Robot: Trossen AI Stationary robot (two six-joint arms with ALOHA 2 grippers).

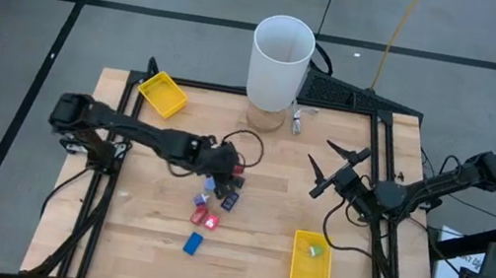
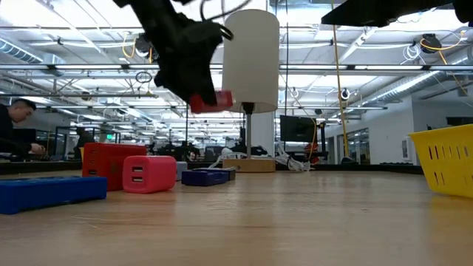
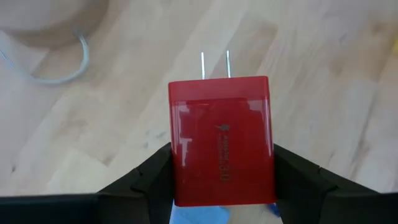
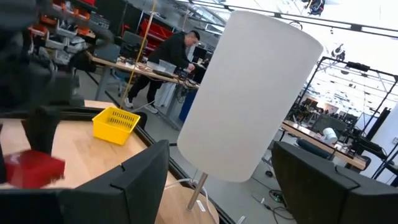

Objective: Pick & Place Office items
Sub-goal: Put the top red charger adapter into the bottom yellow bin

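My left gripper (image 1: 227, 163) hangs over the middle of the table, shut on a red plug block (image 3: 221, 137) with two metal prongs (image 3: 215, 65). In the low view the block (image 2: 212, 100) shows well above the wood. Below it, several small pieces lie flat on the table: red ones (image 1: 205, 218), dark blue ones (image 1: 229, 199) and a blue one (image 1: 193, 242). A green piece (image 1: 314, 250) lies in the near-right yellow tray (image 1: 310, 271). My right gripper (image 1: 331, 169) is open and holds nothing, toward the right side. It faces the tall white cylinder (image 4: 249, 93). My left gripper pinches the red plug block by its two side faces (image 3: 176, 171), one finger (image 3: 152, 177) on each side. The prongs point away from the wrist. The block is lifted clear of the table.
The white cylinder (image 1: 281, 59) stands on a wooden foot at the far edge, with a thin cable beside it. A second yellow tray (image 1: 163, 94) sits at the far-left corner. Bare wood lies between the pieces and the near-right tray. People work at desks beyond the table.
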